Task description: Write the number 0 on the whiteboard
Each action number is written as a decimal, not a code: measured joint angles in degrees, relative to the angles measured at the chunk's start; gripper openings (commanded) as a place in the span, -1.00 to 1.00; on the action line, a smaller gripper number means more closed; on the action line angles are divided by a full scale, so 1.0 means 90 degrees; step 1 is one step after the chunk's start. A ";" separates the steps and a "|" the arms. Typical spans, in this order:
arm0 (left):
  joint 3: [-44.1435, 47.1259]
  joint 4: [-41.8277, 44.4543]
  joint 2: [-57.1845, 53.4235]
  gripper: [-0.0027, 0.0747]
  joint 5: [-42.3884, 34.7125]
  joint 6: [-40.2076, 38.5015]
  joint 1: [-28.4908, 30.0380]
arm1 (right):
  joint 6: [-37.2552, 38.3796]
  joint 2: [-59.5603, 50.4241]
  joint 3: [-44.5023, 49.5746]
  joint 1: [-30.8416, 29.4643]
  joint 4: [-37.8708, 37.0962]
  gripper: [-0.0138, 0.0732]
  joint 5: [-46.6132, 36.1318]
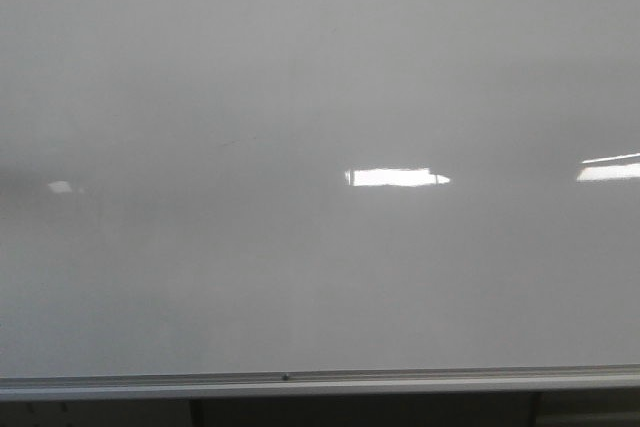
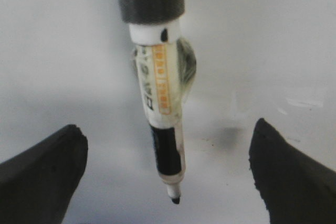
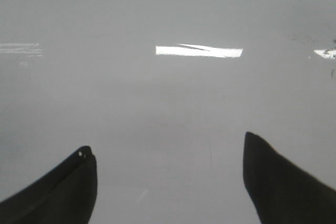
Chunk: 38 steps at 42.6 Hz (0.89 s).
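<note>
The board point(image 1: 200, 277) shows no 0 yet. The left gripper point(image 2: 168, 182) is spread; a marker point(image 2: 160, 103), fixed above it, points its tip between the fingers. Press lightly and close one steady loop. The right gripper point(image 3: 168, 182) is spread, holding nothing. A rail point(image 1: 300, 383) bounds 6 o'clock; elsewhere there is open room.

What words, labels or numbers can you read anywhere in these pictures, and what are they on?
Marker: black lettering runs along its white barrel beside an orange band, but it is too blurred to read.
Whiteboard: no written number or word shows in the front view; the bright patches are only light reflections.
Whiteboard in the right wrist view: a few faint dark smudges near one edge, not legible as text.
</note>
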 measured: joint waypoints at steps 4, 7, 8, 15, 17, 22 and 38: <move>-0.0110 0.0000 0.0225 0.61 -0.0122 0.0000 0.0000 | 0.0000 0.0000 0.0000 0.0000 0.0000 0.68 0.0000; -0.0175 -0.0012 0.0347 0.61 -0.0166 0.0000 0.0000 | 0.0000 0.0000 0.0000 0.0000 0.0000 0.68 0.0011; -0.0203 -0.0012 0.0373 0.61 -0.0181 0.0000 0.0000 | 0.0000 0.0000 0.0000 0.0000 0.0000 0.68 0.0009; -0.0273 -0.0025 0.0451 0.61 -0.0181 0.0000 0.0000 | 0.0000 0.0000 0.0000 0.0000 0.0000 0.68 0.0009; -0.0288 -0.0037 0.0456 0.59 -0.0168 0.0000 0.0000 | 0.0000 0.0000 0.0000 0.0000 0.0000 0.68 0.0009; -0.0298 -0.0052 0.0471 0.38 -0.0128 0.0000 0.0000 | 0.0000 0.0000 0.0000 0.0000 0.0000 0.68 0.0009; -0.0313 -0.0155 0.0517 -0.93 0.0162 0.0000 0.0000 | 0.0000 0.0000 0.0000 0.0000 0.0000 0.68 0.0009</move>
